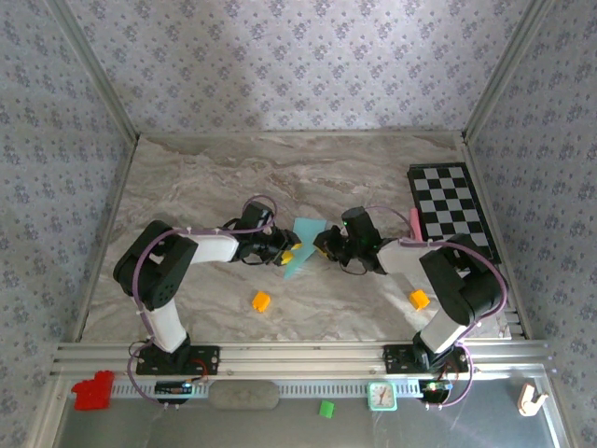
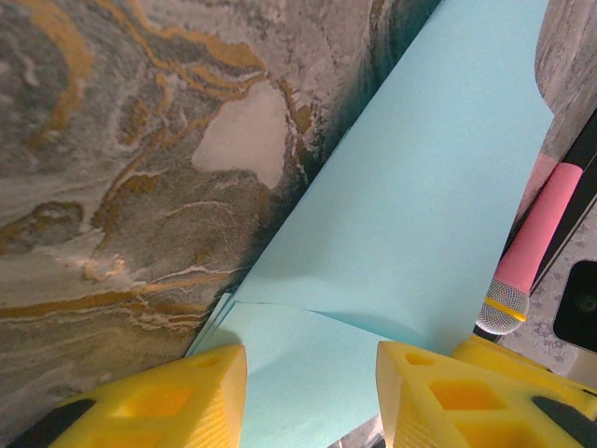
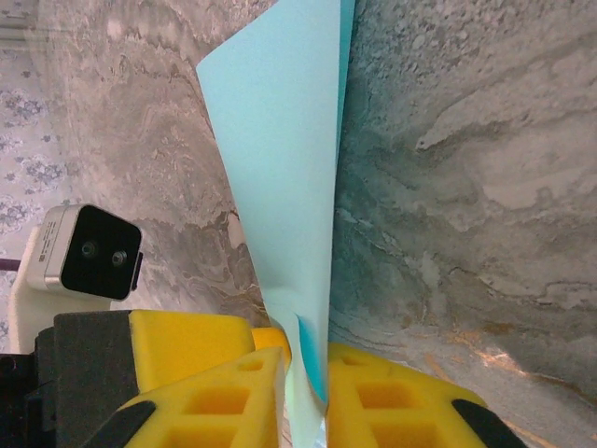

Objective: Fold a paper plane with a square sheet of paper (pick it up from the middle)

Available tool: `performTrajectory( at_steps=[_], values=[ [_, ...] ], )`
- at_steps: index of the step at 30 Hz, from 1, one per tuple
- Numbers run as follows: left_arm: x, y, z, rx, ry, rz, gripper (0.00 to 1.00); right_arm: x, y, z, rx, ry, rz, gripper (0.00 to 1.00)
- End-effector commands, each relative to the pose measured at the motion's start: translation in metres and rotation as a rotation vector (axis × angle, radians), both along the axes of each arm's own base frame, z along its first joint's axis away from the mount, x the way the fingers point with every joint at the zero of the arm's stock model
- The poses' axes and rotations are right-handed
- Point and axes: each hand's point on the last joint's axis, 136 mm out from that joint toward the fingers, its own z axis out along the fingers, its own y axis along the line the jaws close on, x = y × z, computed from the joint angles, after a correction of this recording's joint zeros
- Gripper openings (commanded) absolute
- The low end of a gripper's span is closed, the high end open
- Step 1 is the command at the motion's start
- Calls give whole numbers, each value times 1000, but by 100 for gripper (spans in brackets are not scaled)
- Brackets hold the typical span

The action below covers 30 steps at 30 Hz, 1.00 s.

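Over table (image 1: 187, 177), arms (image 1: 215, 247) stretched inward: right pincer (image 3: 306, 373) pinching square sheet of paper (image 3: 280, 140), left pincer (image 2: 311, 373) spread.

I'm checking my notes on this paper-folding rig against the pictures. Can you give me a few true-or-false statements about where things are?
1. The thin teal-blue sheet of paper sits between the left pincer and the right pincer. True.
2. The left pincer's yellow fingers are pressed together. False: they stand apart, with the paper passing between them.
3. The black-and-white checkered board lies on the left side of the marble-patterned table. False: it lies at the far right.
4. Two small orange cubes lie on the table, both apart from the paper. True.
5. The right pincer grips an orange cube. False: its fingers close on the paper's edge.
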Motion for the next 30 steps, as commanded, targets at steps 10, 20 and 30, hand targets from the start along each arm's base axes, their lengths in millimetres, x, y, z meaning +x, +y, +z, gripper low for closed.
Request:
performTrajectory(
  at_steps=[10,20,30],
  values=[
    [4,14,25,128,-147,-108,57,1,-11,10,-74,-12,-22,1],
    [-5,15,66,437,-609,-417,66,-4,-31,20,-99,44,-164,0],
    [-31,-29,61,524,-1017,-718,65,-1,-39,25,-55,113,-249,0]
  ],
)
